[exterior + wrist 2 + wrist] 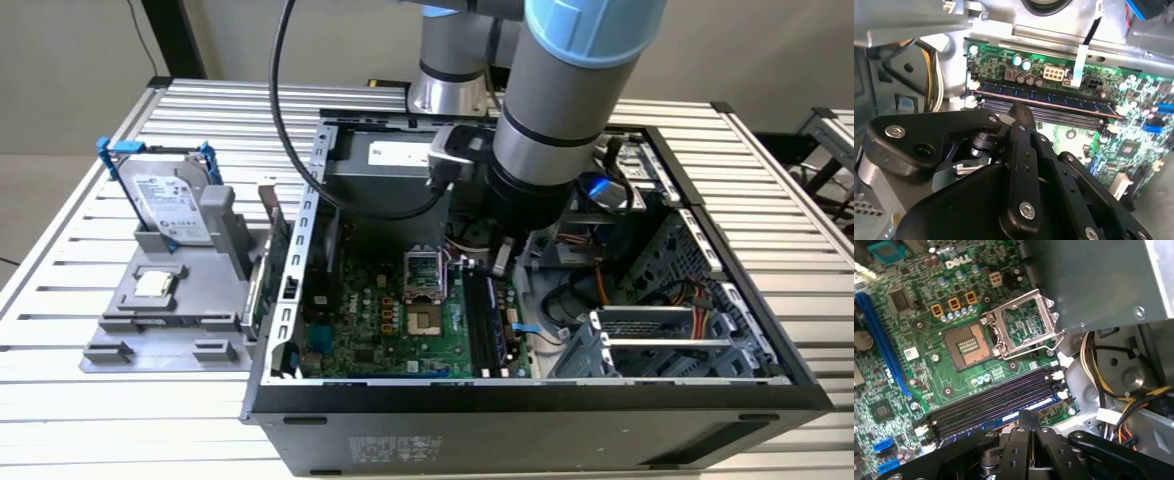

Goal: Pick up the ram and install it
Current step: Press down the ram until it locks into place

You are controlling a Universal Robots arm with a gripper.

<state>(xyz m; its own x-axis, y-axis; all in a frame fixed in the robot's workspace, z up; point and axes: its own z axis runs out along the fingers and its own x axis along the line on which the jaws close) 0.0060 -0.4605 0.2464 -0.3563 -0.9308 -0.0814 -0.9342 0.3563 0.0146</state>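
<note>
A: Where's the arm?

B: Down inside the open PC case (pixel 534 400), which lies on its side on the slatted table (pixel 80 420). Gripper (pixel 502 262) is over the memory slots (pixel 489 322), on the exterior view's right of the open CPU socket (pixel 424 290).

A: And the ram?

B: Sitting in a slot. In the second wrist view the ram (pixel 1054 97) lies flat along the outermost slot, nearest the board edge, with the bare dark slots (pixel 1064 116) just beside it. In the first wrist view the ram (pixel 1026 409) shows as a blue-labelled strip, and the gripper (pixel 1030 421) fingertips sit right over it.

A: Jaws?

B: Clenched together, both fingers pressed flat against each other, nothing between them. In the second wrist view the gripper (pixel 1019 111) tip rests at the slot rows, next to the ram's long edge. Touching or just above, can't tell.

A: Latches?

B: White latch tabs (pixel 1057 375) visible at the slot ends. Can't tell if they're closed.

A: Anything else around?

B: Grey fixture (pixel 167 300) on the table on the exterior view's left of the case, holding a silver hard drive (pixel 171 205) upright in a blue bracket. Well apart from the arm.
</note>
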